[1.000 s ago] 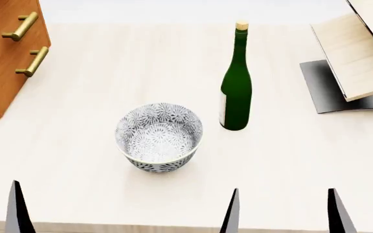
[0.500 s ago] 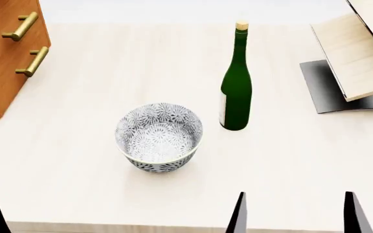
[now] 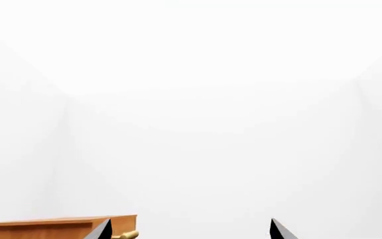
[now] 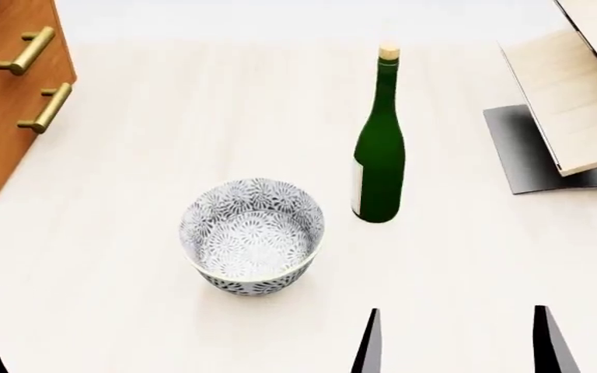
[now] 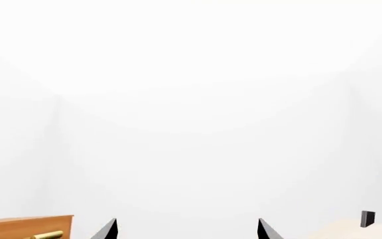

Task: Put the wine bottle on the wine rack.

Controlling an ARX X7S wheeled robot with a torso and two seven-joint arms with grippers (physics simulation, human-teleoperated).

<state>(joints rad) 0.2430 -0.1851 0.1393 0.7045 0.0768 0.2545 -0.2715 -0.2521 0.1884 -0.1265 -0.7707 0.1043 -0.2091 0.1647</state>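
While I plan the reach, I read the head view from the left: an orange-brown cabinet (image 4: pixel 8 93) with brass handles sits at the far left edge of the pale surface (image 4: pixel 174 140), well apart from everything else. My left hand (image 3: pixel 187 231) shows only two dark fingertips with a wide gap, so it is spread and holding nothing. Nearer the middle stands a patterned bowl (image 4: pixel 252 237), empty as far as I can see. Just to its right and a little farther from me, the wine bottle (image 4: pixel 378 148) stands upright on the surface, close to the bowl but not touching it. My right hand (image 4: pixel 454 342) hangs low at the near edge, its fingers likewise spread and empty, roughly in line with the bottle. At the far right the wine rack (image 4: pixel 568 101) slants on its grey base, clear of the bottle.

I judge the step in hand to be the approach with the right hand. To do it well I would come in from the bottle's right side, away from the bowl, and close on the broad lower body, not the neck, so the bottle stays steady when tipped toward the slanted boards.
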